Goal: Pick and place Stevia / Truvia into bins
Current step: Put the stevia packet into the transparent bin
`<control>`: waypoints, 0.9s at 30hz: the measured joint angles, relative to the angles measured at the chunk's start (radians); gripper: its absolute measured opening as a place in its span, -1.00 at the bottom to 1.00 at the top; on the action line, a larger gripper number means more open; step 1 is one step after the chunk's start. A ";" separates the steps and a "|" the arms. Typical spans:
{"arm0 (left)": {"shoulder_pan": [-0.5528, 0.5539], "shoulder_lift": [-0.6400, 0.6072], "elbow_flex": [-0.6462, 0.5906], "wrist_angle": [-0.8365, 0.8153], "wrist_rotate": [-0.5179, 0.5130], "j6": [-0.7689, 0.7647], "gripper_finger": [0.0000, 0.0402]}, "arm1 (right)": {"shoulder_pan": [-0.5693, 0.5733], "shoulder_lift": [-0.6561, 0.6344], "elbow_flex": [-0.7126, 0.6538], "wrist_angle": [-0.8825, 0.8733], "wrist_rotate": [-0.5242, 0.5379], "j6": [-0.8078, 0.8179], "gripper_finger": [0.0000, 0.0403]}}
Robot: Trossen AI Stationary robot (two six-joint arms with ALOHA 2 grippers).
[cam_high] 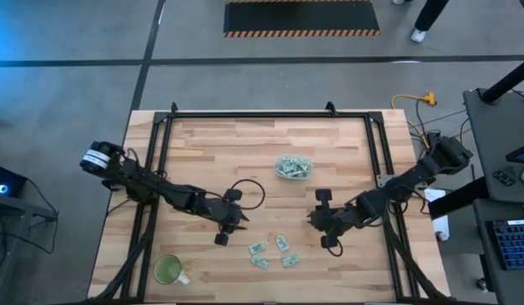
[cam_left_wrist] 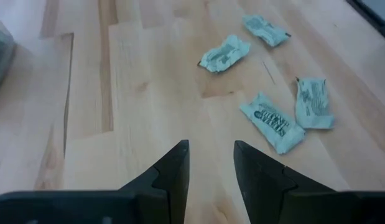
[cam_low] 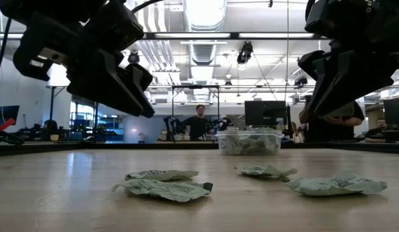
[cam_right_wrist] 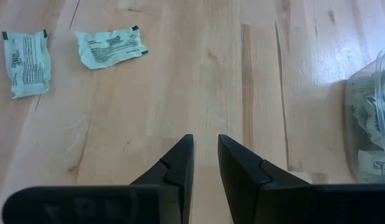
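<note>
High view: four sachets [cam_high: 273, 252] lie loose on table [cam_high: 202, 152], bin [cam_high: 293, 168] with many inside stands well apart. Right gripper [cam_high: 322, 230] and left gripper [cam_high: 230, 227] both empty, jaws narrowly apart, above bare wood. Step: between picks; next needs wider jaws, descent over one sachet.

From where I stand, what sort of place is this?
Probably a robotics lab or workshop: open ceiling with ducts, monitors on benches behind, a hazard-striped floor mat, and two robot arms over a wooden table.
</note>
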 joint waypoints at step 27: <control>0.000 0.003 0.003 0.101 0.044 -0.008 -0.46 | 0.000 0.000 0.000 -0.002 -0.006 0.012 -0.71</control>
